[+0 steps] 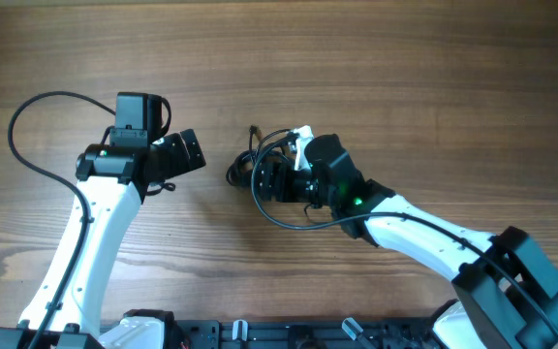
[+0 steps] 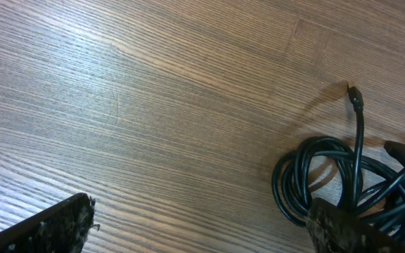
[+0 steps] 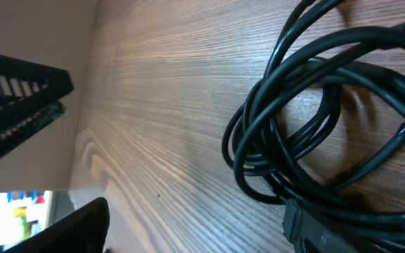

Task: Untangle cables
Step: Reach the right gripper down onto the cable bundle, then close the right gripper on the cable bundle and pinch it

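Observation:
The cables (image 1: 245, 167) lie bunched in a black knot at the table's middle. In the left wrist view the cables (image 2: 329, 176) coil at the right, with one plug end (image 2: 355, 95) sticking out on the wood. My left gripper (image 1: 188, 153) is open beside the knot's left side; in the left wrist view the left gripper (image 2: 195, 235) has only bare wood between its fingers (image 2: 51, 228). My right gripper (image 1: 265, 180) sits over the knot from the right. In the right wrist view the loops of the cables (image 3: 315, 119) cross its right finger (image 3: 311, 228); the right gripper (image 3: 195, 232) stands open.
The wooden table (image 1: 405, 68) stretches around both arms. A thick black arm wire (image 1: 27, 126) loops out left of the left arm, another arm wire (image 1: 289, 221) curves under the right wrist. A dark slatted part (image 3: 20, 98) shows at the left of the right wrist view.

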{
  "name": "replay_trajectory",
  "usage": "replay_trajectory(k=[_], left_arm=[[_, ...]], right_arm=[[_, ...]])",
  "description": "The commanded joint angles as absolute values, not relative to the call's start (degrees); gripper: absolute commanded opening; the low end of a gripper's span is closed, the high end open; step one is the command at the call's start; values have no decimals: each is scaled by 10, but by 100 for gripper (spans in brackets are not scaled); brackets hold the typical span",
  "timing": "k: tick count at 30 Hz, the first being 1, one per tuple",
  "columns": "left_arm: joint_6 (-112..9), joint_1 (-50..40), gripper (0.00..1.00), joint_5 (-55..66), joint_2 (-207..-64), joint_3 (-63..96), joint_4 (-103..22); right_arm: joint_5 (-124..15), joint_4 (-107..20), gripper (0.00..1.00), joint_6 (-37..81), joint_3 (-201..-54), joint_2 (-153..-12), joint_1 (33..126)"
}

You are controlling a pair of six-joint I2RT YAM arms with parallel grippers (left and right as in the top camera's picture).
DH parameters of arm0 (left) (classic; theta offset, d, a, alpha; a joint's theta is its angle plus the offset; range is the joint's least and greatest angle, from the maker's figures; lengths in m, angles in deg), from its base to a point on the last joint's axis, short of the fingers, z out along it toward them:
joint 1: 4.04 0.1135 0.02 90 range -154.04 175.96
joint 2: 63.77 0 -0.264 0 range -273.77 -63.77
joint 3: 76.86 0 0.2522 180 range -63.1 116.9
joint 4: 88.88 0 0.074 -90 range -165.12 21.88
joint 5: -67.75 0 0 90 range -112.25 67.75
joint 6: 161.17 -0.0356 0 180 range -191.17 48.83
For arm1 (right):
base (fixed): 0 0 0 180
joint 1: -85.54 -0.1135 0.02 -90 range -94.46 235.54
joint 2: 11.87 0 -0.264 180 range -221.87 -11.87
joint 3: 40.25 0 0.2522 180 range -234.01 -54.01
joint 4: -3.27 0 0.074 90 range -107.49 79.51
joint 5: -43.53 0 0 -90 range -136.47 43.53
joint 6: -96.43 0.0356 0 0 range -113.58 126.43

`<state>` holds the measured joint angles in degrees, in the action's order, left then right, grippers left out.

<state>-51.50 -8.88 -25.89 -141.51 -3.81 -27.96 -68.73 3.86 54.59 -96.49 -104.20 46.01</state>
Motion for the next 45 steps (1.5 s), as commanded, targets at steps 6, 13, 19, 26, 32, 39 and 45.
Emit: replay_trajectory(k=[6,13,19,26,32,39,45], left_arm=[[-512,-86,100,-268,-1416,-28,-279],[-512,-86,100,-268,-1416,-28,-279],[-512,-86,100,-268,-1416,-28,-279],[-512,-86,100,-268,-1416,-28,-279],[-512,-86,100,-268,-1416,-28,-279],[-512,-86,100,-268,-1416,-28,-279],[-512,-86,100,-268,-1416,-28,-279]], right_arm=[[-627,69,76,551,-970,-1078,442],[-628,101,73,591,-970,-1109,442],[-627,101,64,591,-970,-1109,439],[-585,101,64,592,-970,-1109,414],[-555,101,65,592,-970,-1110,406],[-552,105,63,607,-970,-1118,404],[-555,120,56,623,-970,-1135,402]])
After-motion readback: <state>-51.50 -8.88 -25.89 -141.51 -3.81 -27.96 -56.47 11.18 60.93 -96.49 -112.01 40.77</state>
